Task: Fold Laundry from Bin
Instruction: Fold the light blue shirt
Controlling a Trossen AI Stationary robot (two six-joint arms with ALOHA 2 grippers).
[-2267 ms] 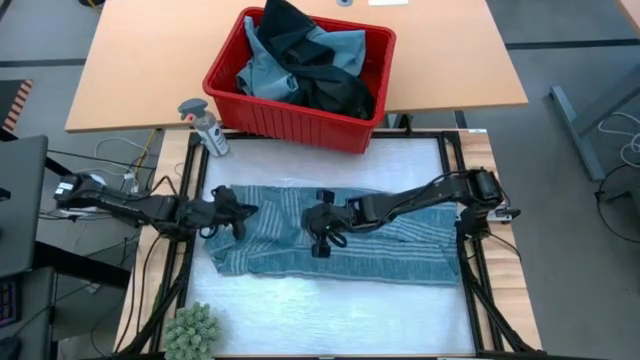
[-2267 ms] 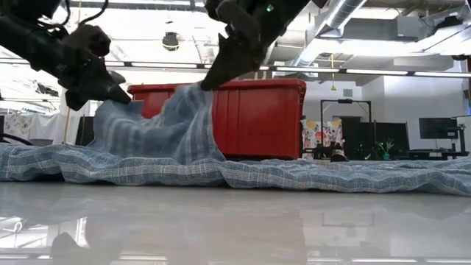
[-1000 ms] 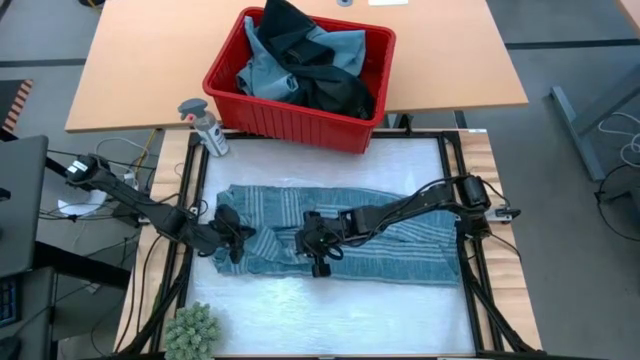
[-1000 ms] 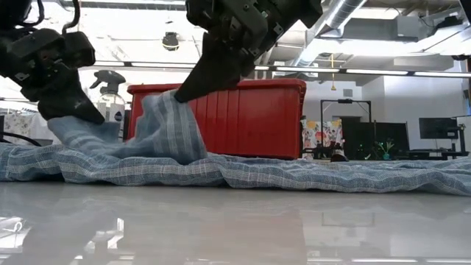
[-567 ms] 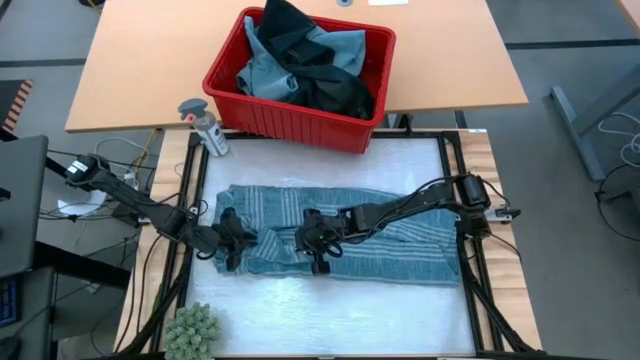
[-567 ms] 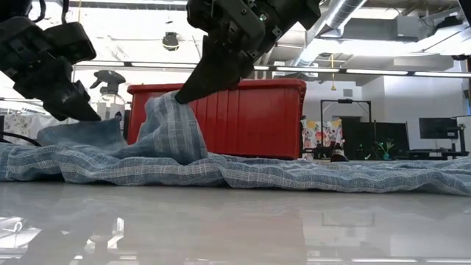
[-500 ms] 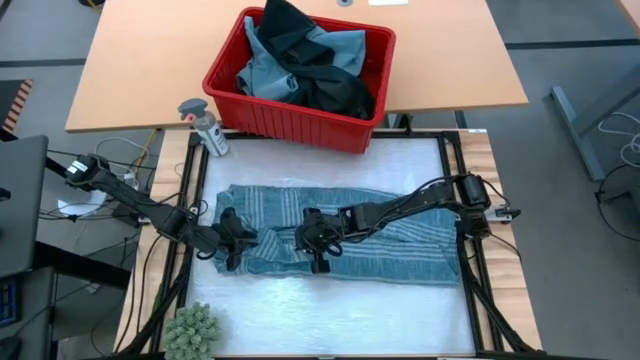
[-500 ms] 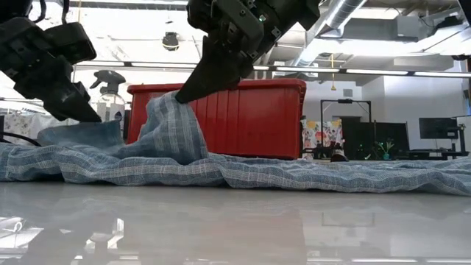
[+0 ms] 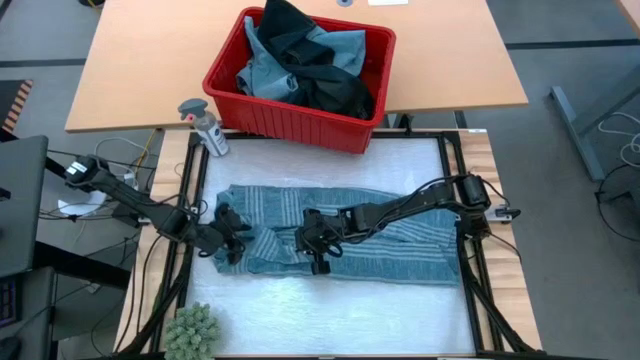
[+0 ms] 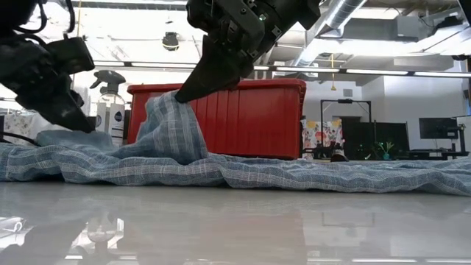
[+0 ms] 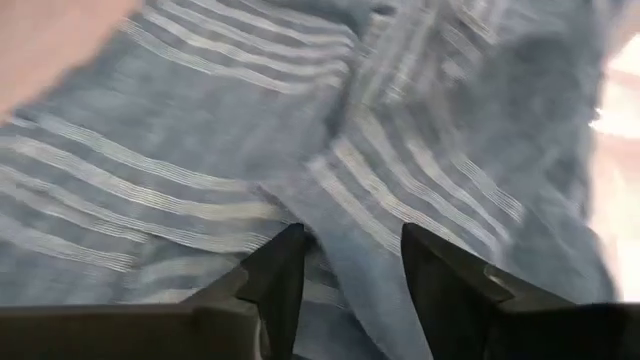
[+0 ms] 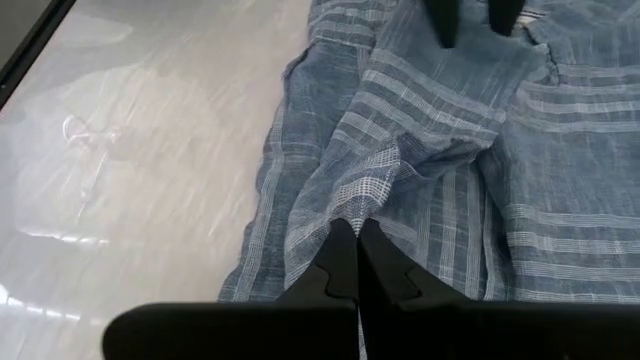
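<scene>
Striped cloth (image 9: 340, 235) lies spread on the table (image 9: 330, 310) before the bin (image 9: 300, 75). Right gripper (image 10: 180, 96) slants down, pinching a raised fold. Left gripper (image 11: 345, 265) hovers over the cloth's left end, fingers apart, as its wrist view shows.

My two dark fingers (image 11: 280, 275) stand apart at the bottom of my view, and my gripper (image 11: 350, 285) hangs just over the striped cloth (image 11: 200, 150). The cloth is grey-blue with bands of thin pale stripes, and it fills nearly all I see. A fold or raised ridge of it runs between my fingers. Whether my fingertips touch it, I cannot tell. A pale bright patch (image 11: 615, 200) shows at one edge.
</scene>
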